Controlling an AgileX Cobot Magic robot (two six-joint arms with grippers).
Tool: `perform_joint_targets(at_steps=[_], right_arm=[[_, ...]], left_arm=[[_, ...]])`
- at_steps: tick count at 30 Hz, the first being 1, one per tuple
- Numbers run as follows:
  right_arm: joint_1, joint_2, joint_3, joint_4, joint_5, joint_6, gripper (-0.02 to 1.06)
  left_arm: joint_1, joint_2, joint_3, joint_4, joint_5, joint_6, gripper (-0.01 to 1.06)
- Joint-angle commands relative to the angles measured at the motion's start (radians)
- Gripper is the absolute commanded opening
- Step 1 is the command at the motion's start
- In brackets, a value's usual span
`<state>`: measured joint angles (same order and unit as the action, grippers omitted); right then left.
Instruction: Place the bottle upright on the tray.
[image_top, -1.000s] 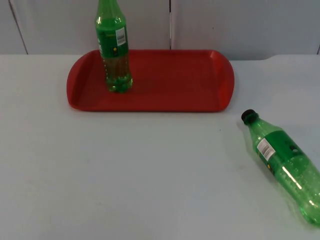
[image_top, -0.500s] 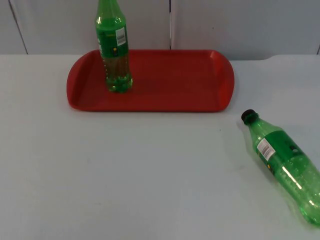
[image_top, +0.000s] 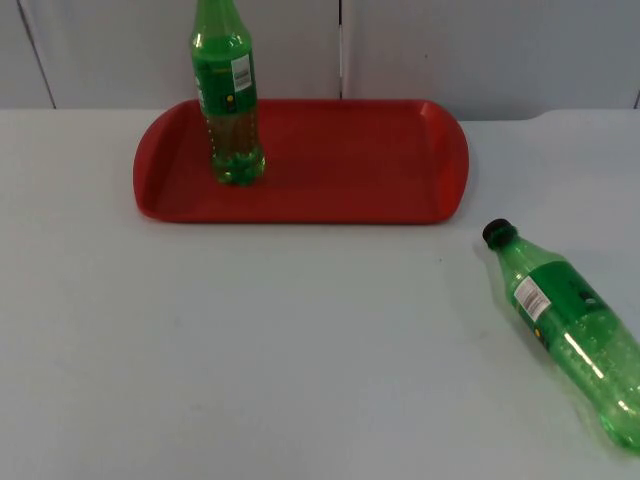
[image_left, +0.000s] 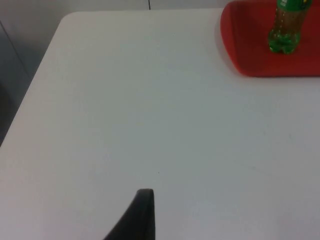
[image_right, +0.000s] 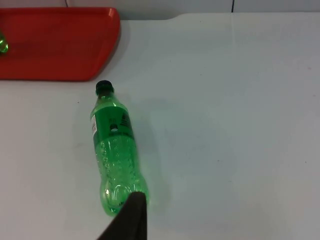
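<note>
1. The lying bottle (image_top: 572, 333) is on the table, near right of the tray (image_top: 330, 190), cap pointing far-left.
2. Right gripper (image_right: 131, 215) sits over its base, nearer; I can't tell its state.
3. Left gripper (image_left: 141, 215) waits at left; state unclear.

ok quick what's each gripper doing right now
Left gripper: over bare table left of the red tray, open or closed cannot be told.
Right gripper: by the lying bottle's base, cannot be told.
</note>
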<state>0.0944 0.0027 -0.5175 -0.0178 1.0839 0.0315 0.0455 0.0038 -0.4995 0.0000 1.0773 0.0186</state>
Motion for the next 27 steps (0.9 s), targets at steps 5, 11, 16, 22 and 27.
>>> perform_joint_targets(at_steps=[5, 11, 16, 22, 27], right_arm=[[0.0, -0.003, 0.001, 0.002, -0.007, -0.001, 1.05], [0.0, -0.003, 0.001, 0.002, -0.007, -0.001, 1.05], [0.0, -0.003, 0.001, 0.002, -0.007, -0.001, 1.05], [0.0, -0.003, 0.001, -0.006, -0.007, 0.007, 1.05], [0.0, -0.003, 0.001, -0.006, -0.007, 0.007, 1.05]], left_arm=[[0.003, -0.004, 0.005, -0.006, 0.0, 0.003, 1.05], [0.003, -0.004, 0.005, -0.006, 0.0, 0.003, 1.05], [0.003, -0.004, 0.005, -0.006, 0.0, 0.003, 1.05], [0.003, -0.004, 0.005, -0.006, 0.0, 0.003, 1.05], [0.003, -0.004, 0.005, -0.006, 0.0, 0.003, 1.05]])
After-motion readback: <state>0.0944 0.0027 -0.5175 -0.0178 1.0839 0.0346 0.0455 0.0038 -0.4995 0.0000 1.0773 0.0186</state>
